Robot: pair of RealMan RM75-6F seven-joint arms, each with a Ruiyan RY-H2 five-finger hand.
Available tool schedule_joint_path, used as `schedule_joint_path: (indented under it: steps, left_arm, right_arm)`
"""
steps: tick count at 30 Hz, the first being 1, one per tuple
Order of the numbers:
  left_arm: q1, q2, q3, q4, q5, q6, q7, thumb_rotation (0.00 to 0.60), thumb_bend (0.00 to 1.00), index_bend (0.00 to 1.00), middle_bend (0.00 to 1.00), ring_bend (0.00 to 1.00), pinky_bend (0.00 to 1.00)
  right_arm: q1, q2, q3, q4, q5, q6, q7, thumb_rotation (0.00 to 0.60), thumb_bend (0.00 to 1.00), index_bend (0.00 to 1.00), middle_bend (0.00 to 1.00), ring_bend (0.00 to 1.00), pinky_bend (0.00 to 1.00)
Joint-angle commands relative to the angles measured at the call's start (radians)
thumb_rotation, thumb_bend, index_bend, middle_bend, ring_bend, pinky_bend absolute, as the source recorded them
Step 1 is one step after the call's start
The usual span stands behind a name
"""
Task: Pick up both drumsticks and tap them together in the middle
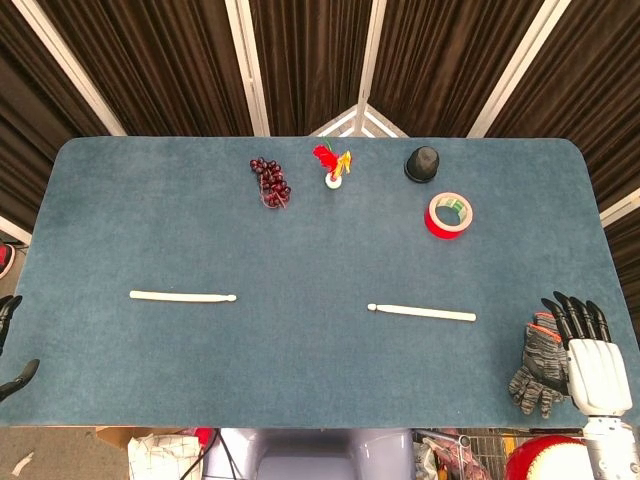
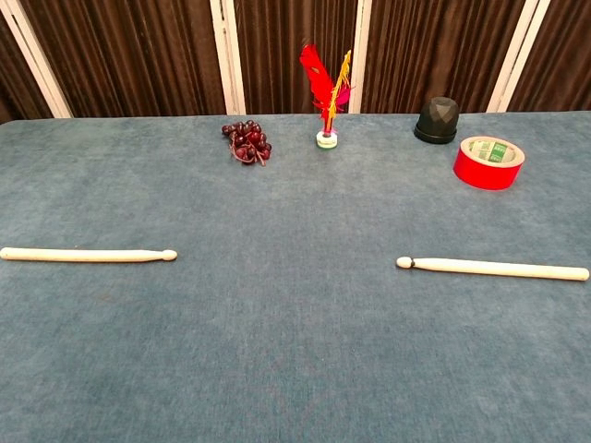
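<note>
One blue worktop (image 1: 150,220). Two drumsticks lie flat on it, well apart, tips pointing toward the middle: left stick (image 1: 182,296) and right stick (image 1: 421,312). Neither is touched. Two robot hands, seen in the head view only. Right robot hand (image 1: 590,355) sits at the worktop's right near corner with its fingers straight, apart and holding nothing. Left robot hand (image 1: 10,345) is mostly cut off at the left edge, only dark fingertips show, so I cannot tell its state. Two grey gloves lie just beside the right hand — also head view only. Along the far side there is one red tape roll (image 1: 449,215), one dark cone-shaped object (image 1: 423,163), one grape bunch (image 1: 270,181) and one feathered shuttlecock (image 1: 333,166). The chest view shows the feathers upright — red and yellow.
</note>
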Motion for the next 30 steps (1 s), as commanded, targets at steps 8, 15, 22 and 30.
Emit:
schedule_joint_path:
  steps: [8, 15, 22, 30]
  left_arm:
    - [-0.105, 0.016, -0.039, -0.014, -0.046, -0.157, 0.039, 0.600, 0.28, 0.18, 0.21, 0.00, 0.00]
    - [-0.229, 0.013, -0.084, -0.048, -0.120, -0.324, 0.130, 0.600, 0.28, 0.24, 0.27, 0.00, 0.00]
    - [-0.347, -0.051, -0.142, -0.039, -0.312, -0.494, 0.191, 0.600, 0.32, 0.33, 0.29, 0.00, 0.00]
    - [-0.455, -0.140, -0.173, 0.010, -0.511, -0.548, 0.364, 0.600, 0.34, 0.37, 0.31, 0.00, 0.00]
  right_arm:
    - [0.007, -0.006, -0.005, 0.000, 0.001, -0.018, -0.017, 0.600, 0.26, 0.16, 0.12, 0.08, 0.00]
    - [0.007, -0.003, 0.000, -0.001, 0.012, -0.020, -0.020, 0.600, 0.26, 0.16, 0.12, 0.08, 0.00]
    - [0.007, -0.004, 0.000, 0.009, 0.018, -0.024, -0.010, 0.600, 0.26, 0.16, 0.12, 0.08, 0.00]
    - [0.010, -0.008, 0.003, 0.018, 0.031, -0.034, -0.009, 0.600, 0.26, 0.16, 0.12, 0.08, 0.00]
